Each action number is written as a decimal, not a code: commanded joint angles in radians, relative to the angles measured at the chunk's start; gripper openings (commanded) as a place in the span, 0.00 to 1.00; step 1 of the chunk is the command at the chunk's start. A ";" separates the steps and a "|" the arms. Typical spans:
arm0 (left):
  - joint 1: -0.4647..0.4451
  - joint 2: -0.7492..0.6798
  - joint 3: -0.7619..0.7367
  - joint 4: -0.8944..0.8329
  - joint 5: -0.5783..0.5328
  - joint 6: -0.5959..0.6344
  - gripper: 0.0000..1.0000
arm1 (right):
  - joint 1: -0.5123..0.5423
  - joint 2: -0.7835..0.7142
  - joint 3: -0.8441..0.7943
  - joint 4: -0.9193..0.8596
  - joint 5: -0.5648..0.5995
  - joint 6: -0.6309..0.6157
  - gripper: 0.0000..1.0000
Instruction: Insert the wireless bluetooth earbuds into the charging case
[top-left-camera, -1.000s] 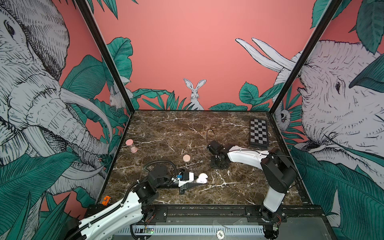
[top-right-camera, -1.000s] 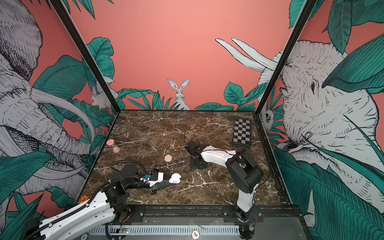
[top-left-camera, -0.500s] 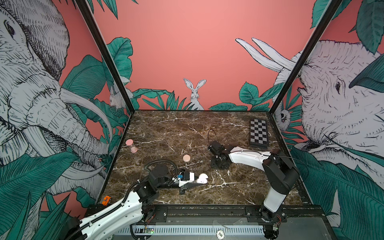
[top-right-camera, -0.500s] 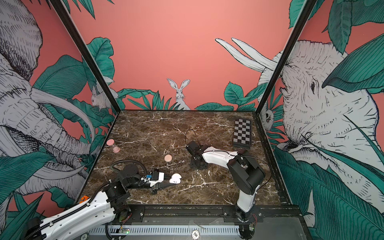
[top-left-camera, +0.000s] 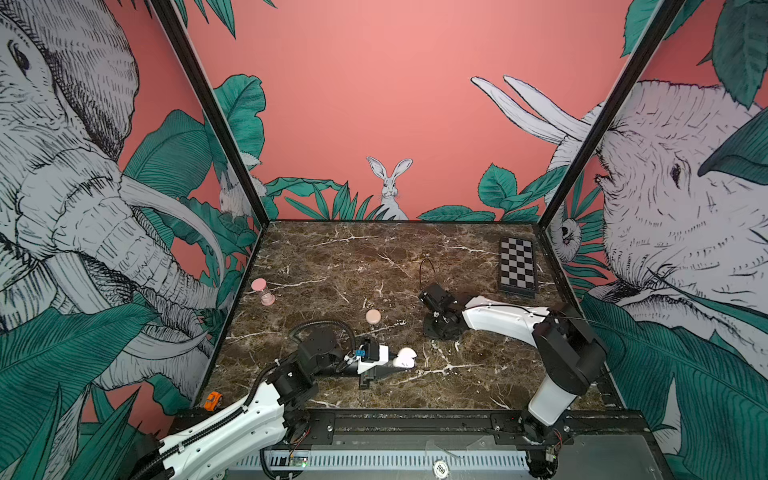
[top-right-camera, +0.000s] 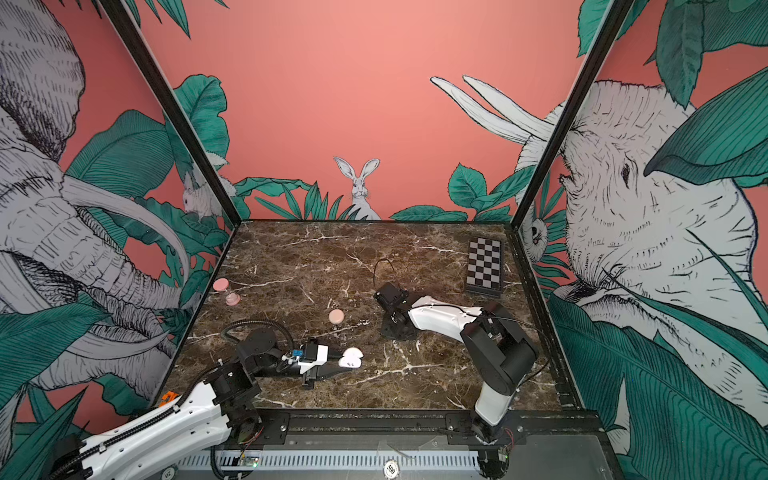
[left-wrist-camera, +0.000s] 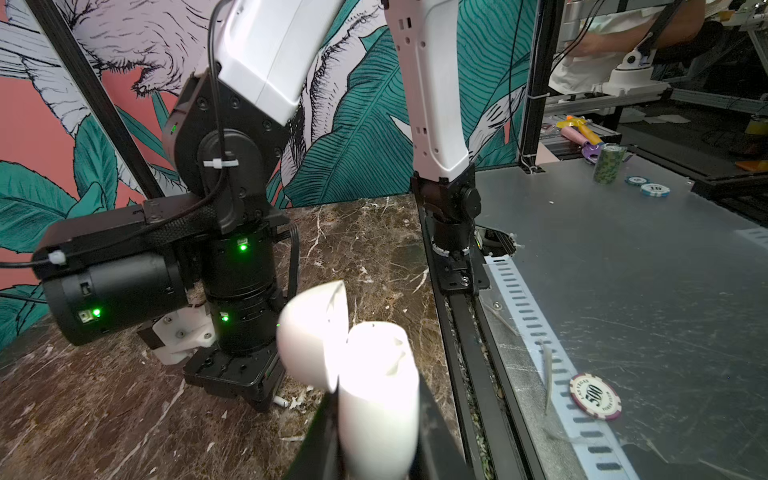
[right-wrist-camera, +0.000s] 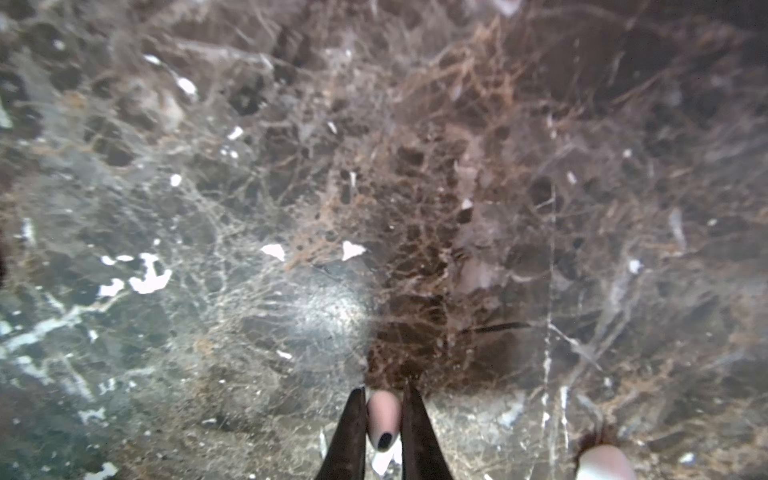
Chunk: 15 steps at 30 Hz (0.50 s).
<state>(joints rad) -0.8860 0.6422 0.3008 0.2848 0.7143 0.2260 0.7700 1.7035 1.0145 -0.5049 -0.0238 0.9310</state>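
The right gripper (right-wrist-camera: 385, 390) has its fingertips either side of a pale earbud (right-wrist-camera: 383, 419) lying on the marble surface (right-wrist-camera: 291, 208), so the bud looks ready to lift. The left gripper (left-wrist-camera: 376, 451) clamps the open charging case (left-wrist-camera: 376, 386) nearby. A blurred second bud (right-wrist-camera: 602, 461) seems to lie just beside the first.

I am holding my left gripper (top-left-camera: 397, 365) high, pointing right, jaws clamped; my right gripper (right-wrist-camera: 384, 395) is pointing down mid-table, jaws part open.

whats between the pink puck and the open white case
Nothing. In both top views only bare veined marble runs from the pink puck to the white case.
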 joint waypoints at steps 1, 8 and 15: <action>-0.004 0.000 0.029 -0.006 0.013 0.013 0.00 | -0.003 -0.039 -0.010 -0.001 0.010 -0.014 0.13; -0.005 0.004 0.029 -0.010 0.013 0.015 0.00 | -0.003 -0.047 -0.016 0.006 0.015 -0.017 0.13; -0.006 0.007 0.028 -0.010 0.016 0.015 0.00 | -0.003 -0.058 -0.024 0.018 0.016 -0.021 0.13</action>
<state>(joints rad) -0.8879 0.6533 0.3046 0.2783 0.7166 0.2264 0.7700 1.6741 1.0080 -0.4946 -0.0196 0.9195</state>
